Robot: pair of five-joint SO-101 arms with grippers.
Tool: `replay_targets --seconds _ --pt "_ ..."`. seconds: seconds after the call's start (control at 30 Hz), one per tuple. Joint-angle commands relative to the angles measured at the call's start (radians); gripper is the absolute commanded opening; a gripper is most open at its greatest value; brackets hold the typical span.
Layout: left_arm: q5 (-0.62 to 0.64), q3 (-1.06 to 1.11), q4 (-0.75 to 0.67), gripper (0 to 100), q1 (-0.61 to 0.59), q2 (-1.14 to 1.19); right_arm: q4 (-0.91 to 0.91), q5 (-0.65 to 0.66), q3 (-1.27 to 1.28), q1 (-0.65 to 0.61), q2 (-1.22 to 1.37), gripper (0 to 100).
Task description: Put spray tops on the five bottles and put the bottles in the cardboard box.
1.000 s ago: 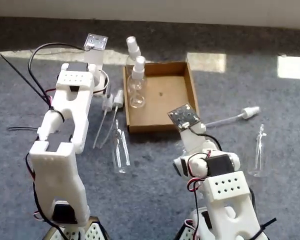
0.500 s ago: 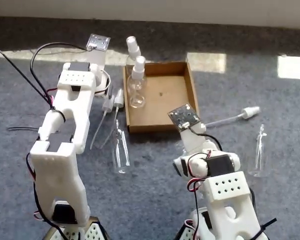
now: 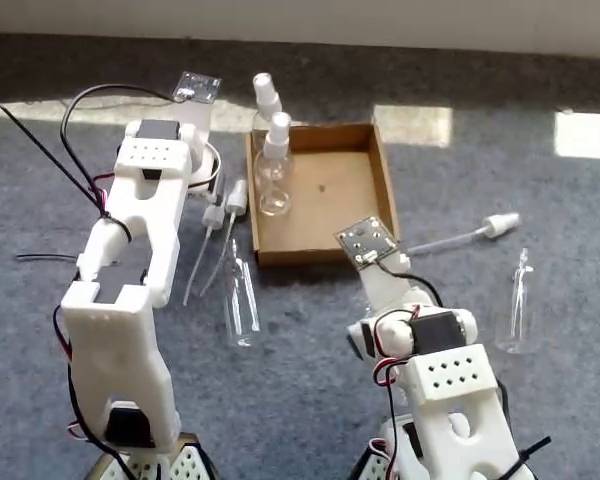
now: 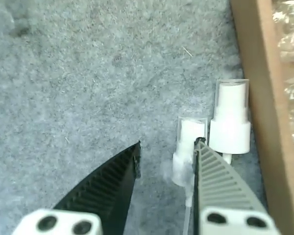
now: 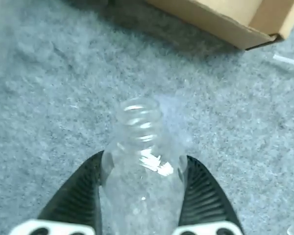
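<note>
Trouble looks likeliest at the left gripper [image 4: 168, 144]; its jaws stand apart above the carpet, just beside the cardboard box [image 4: 250, 73]. The grey jaw's tip overlaps one edge of the smaller spray top [image 4: 188, 128] instead of clearing it, and the larger spray top [image 4: 230, 117] lies right against that one on the box side. Closing from this stance could shove the small top aside or catch both at once; their thin tubes lie close together, so lifting one may drag the other.

The right gripper [image 5: 144, 159] is clamped around the shoulder of an open-necked clear bottle [image 5: 138, 117], neck up, near the box's front wall. The plastic looks slick, so the bottle may twist or slide when a top is pressed in. Two capped bottles [image 3: 273, 165] are already in the box.
</note>
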Motion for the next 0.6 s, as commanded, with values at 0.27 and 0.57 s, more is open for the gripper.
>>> replay_targets --seconds 0.27,0.57 --pt "0.002 -0.044 0.009 18 -0.015 -0.042 -0.002 -0.009 -0.013 -0.012 -0.019 0.5" --pt "0.0 -0.005 0.029 18 0.01 -0.104 -0.021 -0.049 -0.012 -0.012 -0.019 0.5"
